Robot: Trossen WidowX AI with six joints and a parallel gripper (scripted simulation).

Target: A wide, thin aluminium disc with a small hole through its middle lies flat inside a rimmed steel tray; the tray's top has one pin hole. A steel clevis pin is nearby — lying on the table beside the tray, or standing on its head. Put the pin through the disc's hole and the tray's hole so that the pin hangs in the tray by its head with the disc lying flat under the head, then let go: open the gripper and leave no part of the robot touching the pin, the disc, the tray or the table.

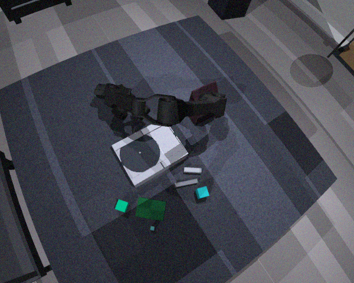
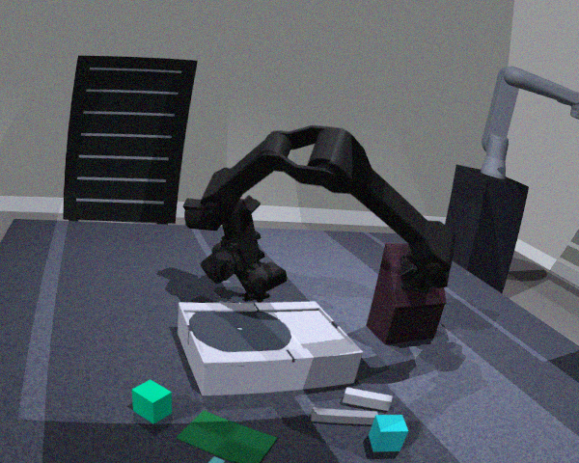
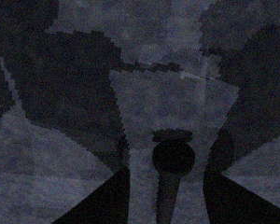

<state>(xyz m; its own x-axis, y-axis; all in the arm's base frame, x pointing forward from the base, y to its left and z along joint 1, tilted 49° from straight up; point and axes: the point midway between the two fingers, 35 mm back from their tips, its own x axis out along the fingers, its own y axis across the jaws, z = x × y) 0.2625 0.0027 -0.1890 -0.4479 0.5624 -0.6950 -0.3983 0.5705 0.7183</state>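
The wide dark round disc [image 1: 131, 158] [image 2: 220, 335] looked smooth and matt; the white rectangular tray [image 1: 168, 138] [image 2: 260, 376] looked smooth, its metal showing little gloss.

A bright green cube [image 1: 121, 206] [image 2: 151, 401] sits near a flat green rectangle [image 1: 150, 209] [image 2: 227, 437]. Two pale bars [image 1: 192, 170] [image 2: 368, 398] lie near a cyan cube [image 1: 202, 192] [image 2: 388, 433]. Over by the wall, I see a slatted black panel [image 2: 124, 79] and a grey arm [image 2: 544, 87] on a dark pedestal [image 2: 479, 229].
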